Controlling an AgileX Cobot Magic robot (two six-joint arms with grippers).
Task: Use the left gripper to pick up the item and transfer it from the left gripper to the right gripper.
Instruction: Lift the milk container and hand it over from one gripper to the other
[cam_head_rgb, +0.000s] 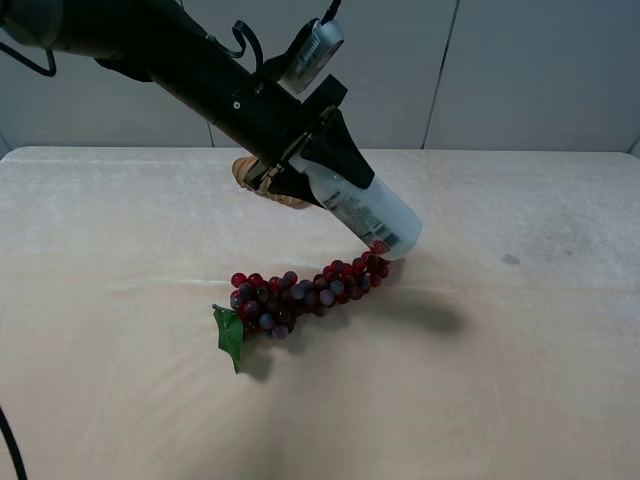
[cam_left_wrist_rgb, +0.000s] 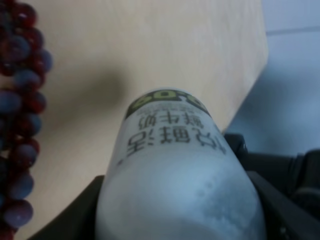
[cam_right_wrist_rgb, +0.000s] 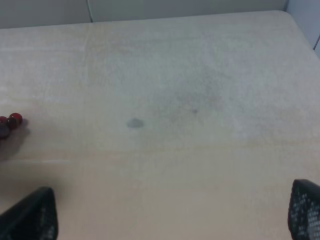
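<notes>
Item 1, bottle (cam_head_rgb: 365, 210): white plastic with a printed label. It is hanging tilted above the table (cam_head_rgb: 120, 250), gripped at its upper end. Its lower end is pointing down toward the right end of the grapes (cam_head_rgb: 300, 292) and is casting a shadow on the table further right. In the left wrist view the bottle (cam_left_wrist_rgb: 175, 185) is filling the lower middle, with its label print running across the barrel.

Item 2, left gripper (cam_head_rgb: 322, 176): it is reaching in from the upper left and clamping the bottle between its black fingers (cam_left_wrist_rgb: 75, 220), one on each side.

Item 3, right gripper (cam_right_wrist_rgb: 167, 220): it is showing only in its own wrist view. Its fingertips (cam_right_wrist_rgb: 30, 217) are standing wide apart with nothing between them, hovering over bare table.

Item 4, grapes: a red-purple bunch, lying on the table below the bottle, with a green leaf (cam_head_rgb: 230, 335) trailing at the left end.

Item 5, wooden piece (cam_head_rgb: 258, 178): tan, lying behind the left gripper and partly hidden by it.

Item 6, spot (cam_head_rgb: 510, 260): a small dark mark, sitting on the table well right of the grapes.
</notes>
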